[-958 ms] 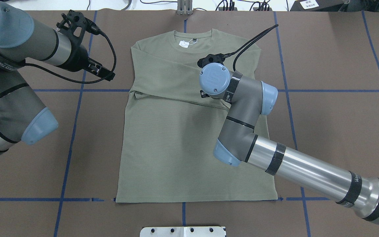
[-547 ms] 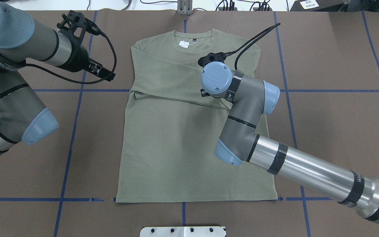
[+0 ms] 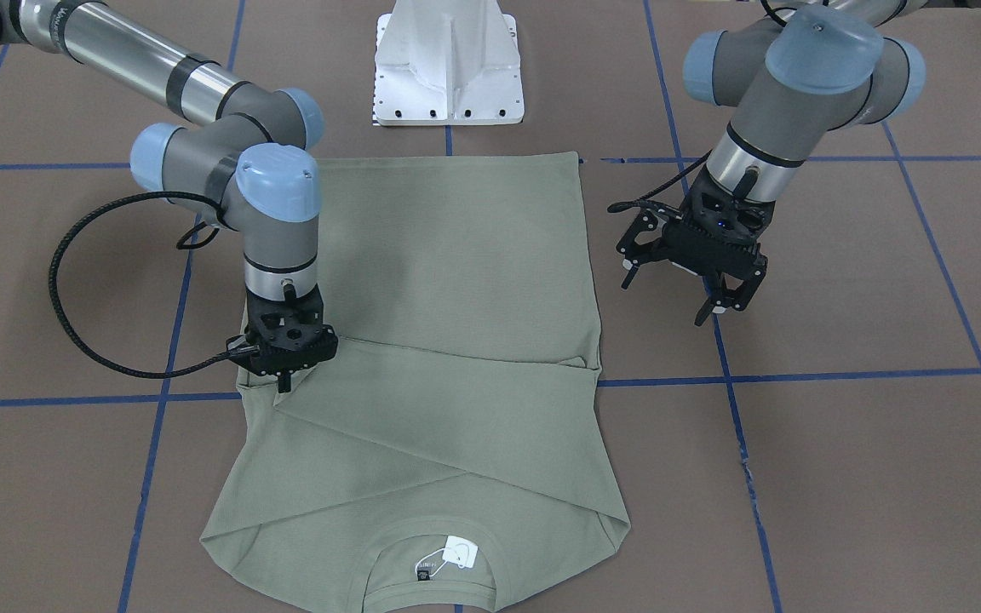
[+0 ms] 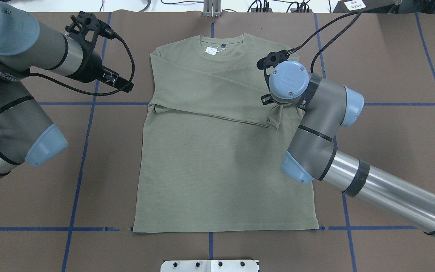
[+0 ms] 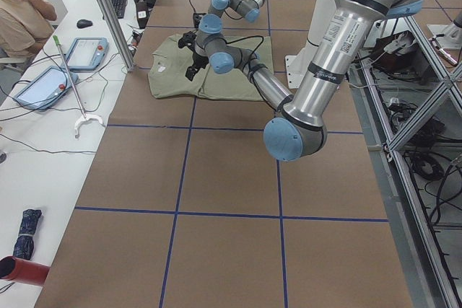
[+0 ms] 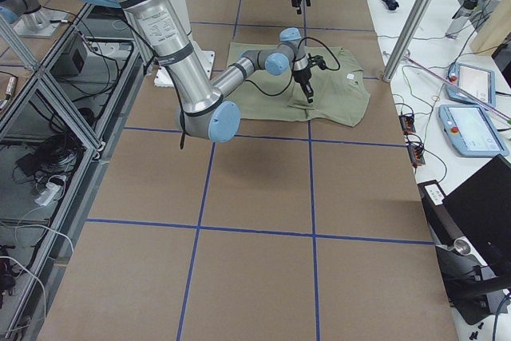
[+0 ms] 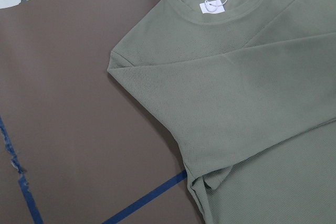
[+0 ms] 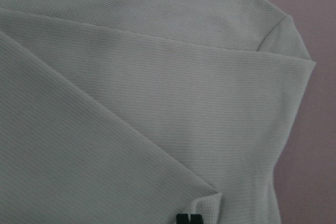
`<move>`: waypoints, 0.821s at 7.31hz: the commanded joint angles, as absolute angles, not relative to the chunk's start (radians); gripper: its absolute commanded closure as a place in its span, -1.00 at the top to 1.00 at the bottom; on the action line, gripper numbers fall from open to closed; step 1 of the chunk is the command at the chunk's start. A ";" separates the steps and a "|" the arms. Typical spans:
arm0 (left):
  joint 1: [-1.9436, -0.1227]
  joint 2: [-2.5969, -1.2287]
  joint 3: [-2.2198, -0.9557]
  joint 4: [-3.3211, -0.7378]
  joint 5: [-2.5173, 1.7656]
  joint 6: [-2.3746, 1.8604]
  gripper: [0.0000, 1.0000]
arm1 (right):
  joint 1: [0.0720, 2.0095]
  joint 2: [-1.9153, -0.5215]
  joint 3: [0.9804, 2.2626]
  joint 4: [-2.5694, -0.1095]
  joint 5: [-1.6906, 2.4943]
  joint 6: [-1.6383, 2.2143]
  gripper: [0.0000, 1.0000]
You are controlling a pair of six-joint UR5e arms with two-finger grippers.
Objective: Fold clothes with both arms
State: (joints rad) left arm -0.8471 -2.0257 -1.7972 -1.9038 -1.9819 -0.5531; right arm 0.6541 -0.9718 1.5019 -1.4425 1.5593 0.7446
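- In the overhead view the right pincer is hidden under its own wrist. Only a bunched cuff (image 4: 274, 117) shows below it.
- The right wrist view catches just the black fingertips at its bottom edge, pressed together at the cuff's corner.
- The front view shows the right pincer (image 3: 284, 385) pointing down, closed on that cuff near the shirt's right edge.
- The shirt (image 4: 210, 170) lies flat on the table (image 4: 391, 151), collar away from the robot, both sleeves folded across the chest.
- The left pincer (image 3: 671, 294) hangs with jaws spread over bare table, beside the shirt's left edge and clear of it.
- Count: one shirt, one white tag (image 4: 211, 49) at the collar, two arms, two pincers.
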 commanded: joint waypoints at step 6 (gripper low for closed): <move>-0.828 -1.999 -1.831 -1.936 -1.974 -0.792 1.00 | 0.681 -1.076 1.662 -1.370 1.707 0.896 1.00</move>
